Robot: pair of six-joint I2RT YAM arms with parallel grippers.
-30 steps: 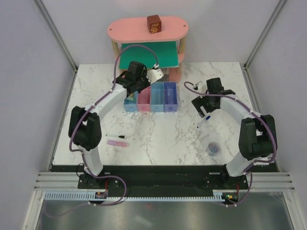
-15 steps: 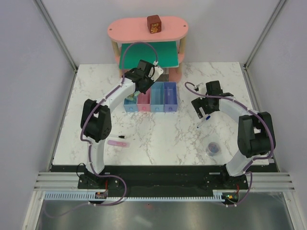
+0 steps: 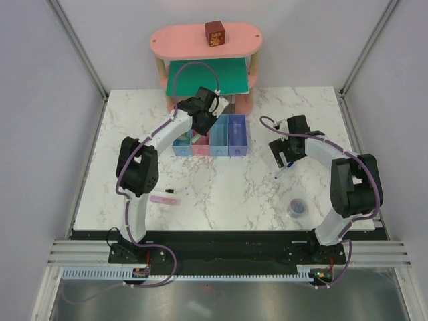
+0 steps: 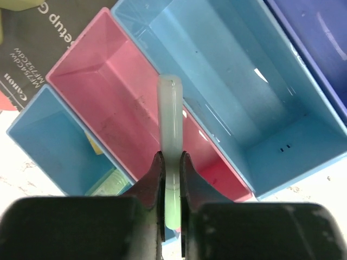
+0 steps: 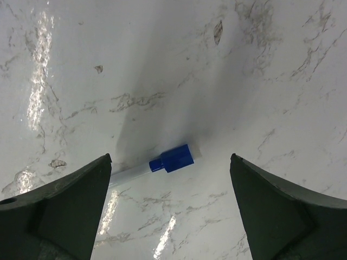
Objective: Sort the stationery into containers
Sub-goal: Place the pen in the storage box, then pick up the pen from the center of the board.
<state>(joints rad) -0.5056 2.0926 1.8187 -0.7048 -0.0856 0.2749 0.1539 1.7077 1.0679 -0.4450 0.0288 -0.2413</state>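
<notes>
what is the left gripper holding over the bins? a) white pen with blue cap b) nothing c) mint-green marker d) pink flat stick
c: the left gripper is shut on a mint-green marker above the bins; the blue-capped pen lies on the table under the open right gripper.

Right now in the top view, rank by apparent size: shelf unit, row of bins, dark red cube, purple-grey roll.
1. pink and green shelf unit
2. row of four bins
3. dark red cube and purple-grey roll look about alike; not ranked.
</notes>
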